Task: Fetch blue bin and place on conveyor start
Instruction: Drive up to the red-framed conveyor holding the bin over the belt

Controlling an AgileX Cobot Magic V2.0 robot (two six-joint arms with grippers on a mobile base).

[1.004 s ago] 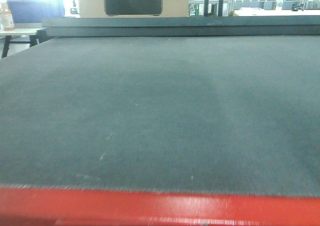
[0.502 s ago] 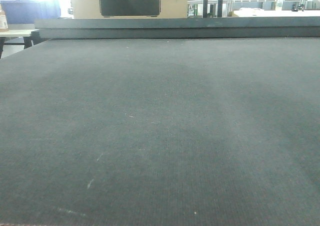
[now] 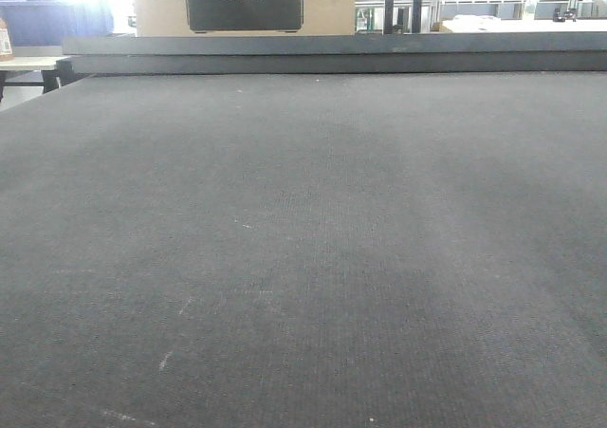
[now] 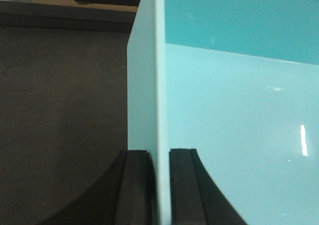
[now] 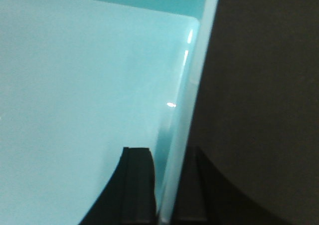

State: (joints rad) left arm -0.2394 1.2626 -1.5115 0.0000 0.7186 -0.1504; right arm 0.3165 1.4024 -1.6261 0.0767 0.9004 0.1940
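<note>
- Dark woven belt of the conveyor start fills the front view. A cardboard box sits beyond the far end. No carried bin in this view.
- Blue bin hangs between the two arms, over the belt: belt shows left of its left wall and right of its right wall.
- Left gripper: pinching the left wall, one finger outside, one inside.
- Right gripper: pinching the right wall the same way.
- Base-to-belt contact: cannot tell.
- Judgement: target lies directly below, so lower both arms evenly, then let go.
</note>
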